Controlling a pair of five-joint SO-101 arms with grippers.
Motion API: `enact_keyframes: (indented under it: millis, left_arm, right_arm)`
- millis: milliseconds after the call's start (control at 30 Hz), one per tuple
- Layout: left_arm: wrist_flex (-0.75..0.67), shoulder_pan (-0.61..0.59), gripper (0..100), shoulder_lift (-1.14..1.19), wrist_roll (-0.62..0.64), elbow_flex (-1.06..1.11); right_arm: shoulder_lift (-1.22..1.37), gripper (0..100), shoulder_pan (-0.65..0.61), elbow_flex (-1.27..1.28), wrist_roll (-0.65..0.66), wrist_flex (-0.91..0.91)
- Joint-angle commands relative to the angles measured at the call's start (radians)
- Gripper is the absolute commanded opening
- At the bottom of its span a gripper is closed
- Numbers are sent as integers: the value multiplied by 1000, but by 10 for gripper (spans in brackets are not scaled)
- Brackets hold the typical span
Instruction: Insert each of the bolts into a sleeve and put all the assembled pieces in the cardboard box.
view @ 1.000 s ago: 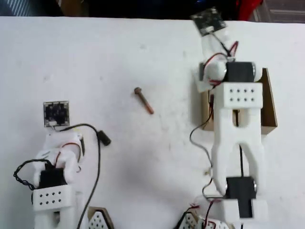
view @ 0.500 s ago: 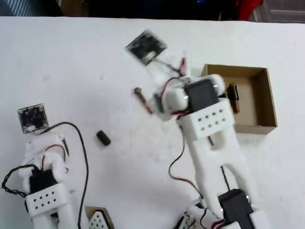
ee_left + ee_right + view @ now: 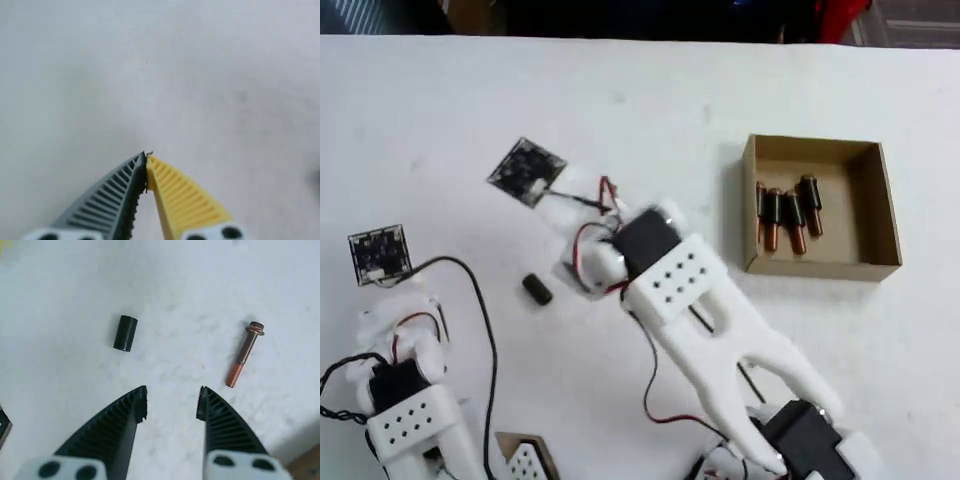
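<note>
White table (image 3: 440,110); my right gripper (image 3: 172,402) spread mid-frame, left gripper (image 3: 146,165) pressed together.
Bolt (image 3: 244,354) ahead of right fingers (image 3: 220,420), shank toward them.

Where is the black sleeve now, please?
In the high view the black sleeve lies on the table left of centre, near the right gripper.

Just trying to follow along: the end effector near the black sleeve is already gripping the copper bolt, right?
No. The right wrist view shows the right end effector near the black sleeve open and empty; the copper bolt lies loose on the table.
</note>
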Motion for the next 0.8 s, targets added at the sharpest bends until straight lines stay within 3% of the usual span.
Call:
enact_keyframes:
  millis: [0,400,767]
  left_arm:
    - [5,-24,22,-12,-14,-28]
    - [5,-73,22,-12,-20,-28]
    - [-3,-116,22,-12,-20,-31]
  right_arm:
    - [-27,155,-53,31,-28,-88]
    - [-25,155,-59,258,-40,-326]
    - [137,101,-42,255,-38,-427]
